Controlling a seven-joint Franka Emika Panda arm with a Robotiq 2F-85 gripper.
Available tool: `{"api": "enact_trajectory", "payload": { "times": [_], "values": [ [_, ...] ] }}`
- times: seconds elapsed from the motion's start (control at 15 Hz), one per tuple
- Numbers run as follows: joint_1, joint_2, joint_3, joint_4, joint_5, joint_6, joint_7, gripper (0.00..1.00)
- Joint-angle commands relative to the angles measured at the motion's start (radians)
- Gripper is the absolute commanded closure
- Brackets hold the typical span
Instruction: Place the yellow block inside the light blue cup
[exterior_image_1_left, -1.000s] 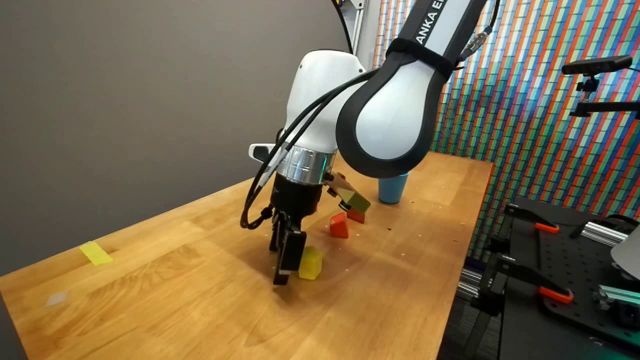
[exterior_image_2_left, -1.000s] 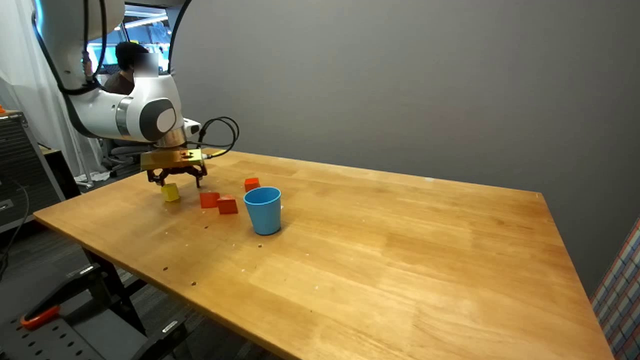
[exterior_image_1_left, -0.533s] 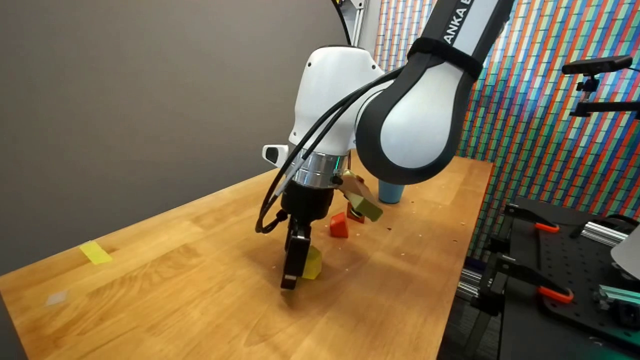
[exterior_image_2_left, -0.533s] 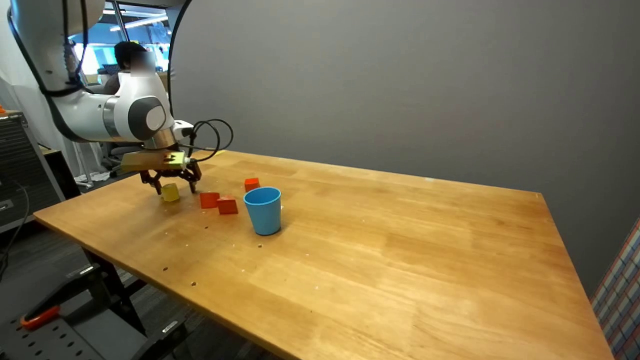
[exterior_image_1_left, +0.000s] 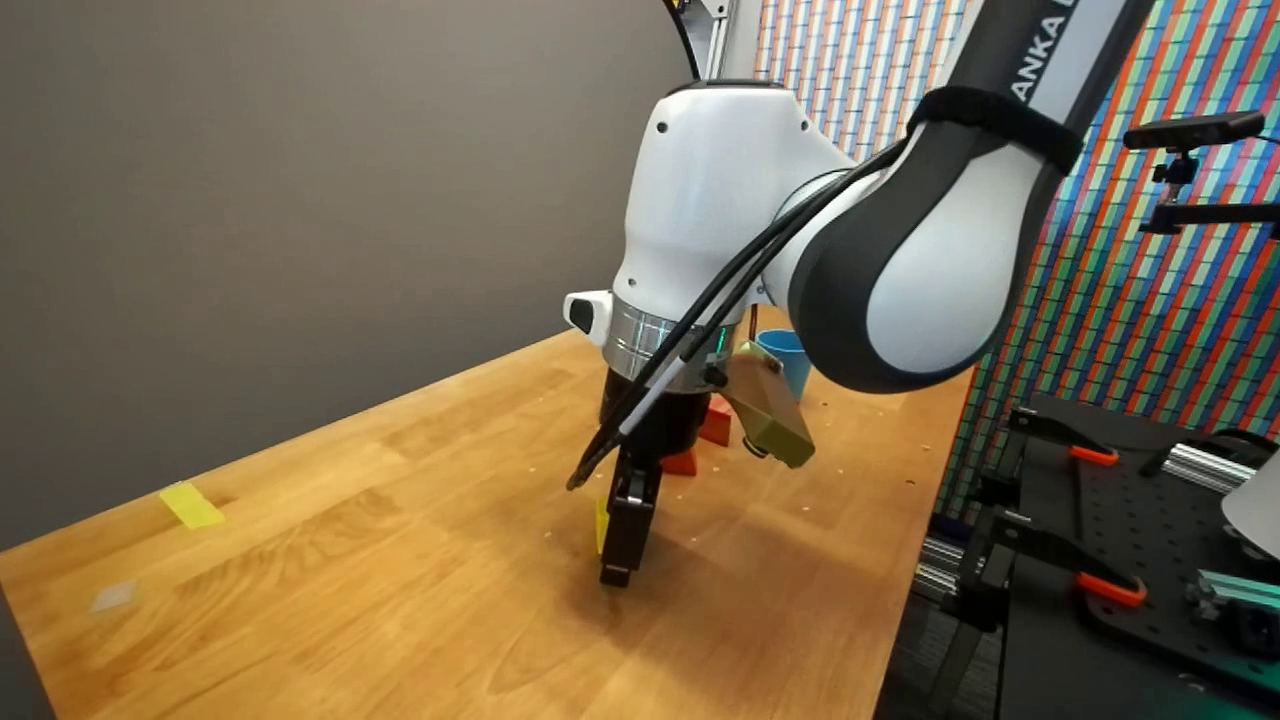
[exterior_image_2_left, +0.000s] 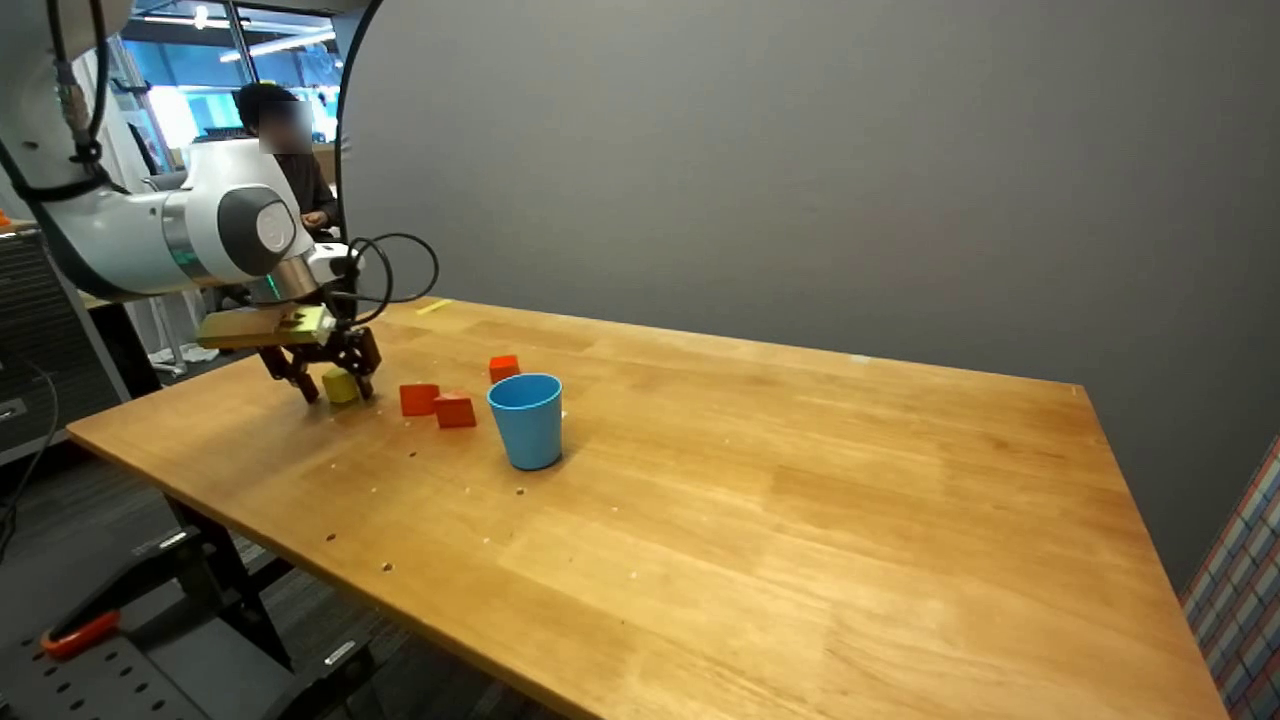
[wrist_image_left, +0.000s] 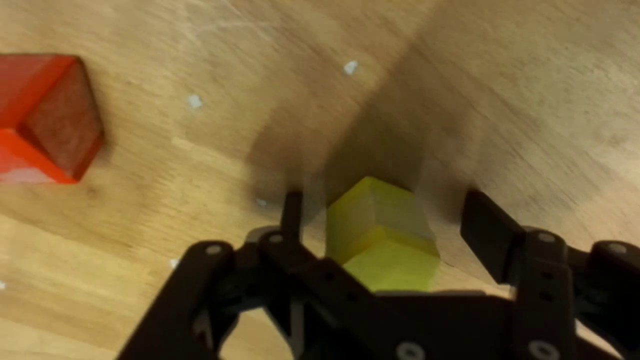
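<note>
Okay, my gripper (exterior_image_2_left: 338, 396) straddles the yellow block (wrist_image_left: 384, 237), fingers (wrist_image_left: 490, 237) spread; it seems nearer one finger, so closing, I could shove or twist it.

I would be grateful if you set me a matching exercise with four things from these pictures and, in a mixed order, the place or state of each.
Things:
1. yellow block
2. light blue cup
3. claw
4. yellow strip

Places and states:
A. lying flat on the table, near its edge
B. in the gap between the jaws, as the wrist view shows it
C. open, with nothing clamped
D. standing upright, mouth facing up

Pairs: 1-B, 2-D, 3-C, 4-A
</note>
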Motion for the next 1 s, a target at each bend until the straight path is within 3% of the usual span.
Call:
{"api": "enact_trajectory", "payload": {
  "times": [0.0, 0.27, 0.4, 0.53, 0.93],
  "values": [
    [0.148, -0.024, -0.154, -0.03, -0.091, 0.038, 0.094, 0.51],
    [0.244, -0.016, -0.248, -0.025, -0.121, 0.032, 0.128, 0.8],
    [0.273, -0.048, -0.284, -0.047, -0.11, 0.005, 0.149, 0.78],
    [0.366, -0.083, -0.405, -0.075, -0.124, 0.005, 0.231, 0.78],
    [0.732, -0.122, -0.871, -0.143, -0.163, 0.012, 0.469, 0.78]
  ]
}}
